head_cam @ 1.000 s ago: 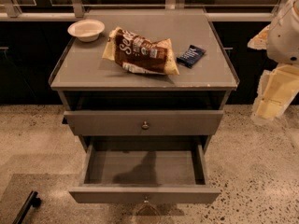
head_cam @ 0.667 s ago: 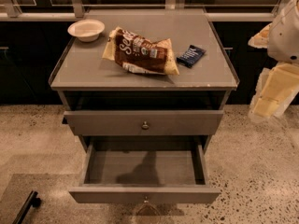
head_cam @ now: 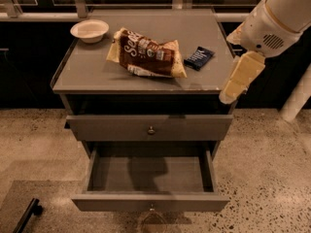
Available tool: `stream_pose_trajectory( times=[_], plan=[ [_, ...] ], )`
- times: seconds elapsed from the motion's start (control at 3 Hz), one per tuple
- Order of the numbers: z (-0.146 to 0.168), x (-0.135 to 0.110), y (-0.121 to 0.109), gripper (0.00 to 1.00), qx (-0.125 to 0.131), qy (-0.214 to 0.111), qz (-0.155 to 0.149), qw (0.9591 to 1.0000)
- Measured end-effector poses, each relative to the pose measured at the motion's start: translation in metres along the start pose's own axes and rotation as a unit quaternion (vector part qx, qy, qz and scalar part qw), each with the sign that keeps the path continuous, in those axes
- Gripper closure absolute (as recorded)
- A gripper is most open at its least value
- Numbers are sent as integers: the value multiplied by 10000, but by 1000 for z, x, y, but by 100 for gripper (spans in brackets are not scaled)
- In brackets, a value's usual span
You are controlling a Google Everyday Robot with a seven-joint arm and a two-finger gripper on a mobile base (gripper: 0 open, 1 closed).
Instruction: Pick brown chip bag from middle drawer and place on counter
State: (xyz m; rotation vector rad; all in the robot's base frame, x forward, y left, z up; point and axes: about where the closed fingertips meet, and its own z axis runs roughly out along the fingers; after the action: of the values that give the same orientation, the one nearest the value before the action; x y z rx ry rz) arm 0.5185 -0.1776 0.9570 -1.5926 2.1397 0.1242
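the chip bag [head_cam: 146, 53] is judged delivered onto the worktop [head_cam: 87, 74], so the pincer [head_cam: 238, 79] is held clear at right, its jaws open.

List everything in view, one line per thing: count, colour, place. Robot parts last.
counter: 1, grey, cabinet top.
brown chip bag: 1, brown with pale yellow ends, lying mid-counter.
bowl: 1, white, counter's back left corner.
small packet: 1, dark blue, on the counter right of the bag.
upper drawer: 1, grey, just below the counter.
middle drawer: 1, grey, lowest, pulled open.
floor: speckled beige, around the cabinet.
arm: 1, white, upper right.
gripper: 1, cream, beside the counter's front right corner.
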Motion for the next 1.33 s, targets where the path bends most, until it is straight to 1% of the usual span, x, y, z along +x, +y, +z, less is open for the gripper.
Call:
stream_pose_trajectory(
  times=[0.33,0.67,1.0,1.33],
  plan=[
    [34,-27,-29,0,-174,-235,11,9996],
    [60,-52,-54,0,-194,-378,48,9991],
    [80,-77,-70,0,-150,-588,140,9981],
    [102,-94,-79,0,-132,-782,255,9965]
  ],
)
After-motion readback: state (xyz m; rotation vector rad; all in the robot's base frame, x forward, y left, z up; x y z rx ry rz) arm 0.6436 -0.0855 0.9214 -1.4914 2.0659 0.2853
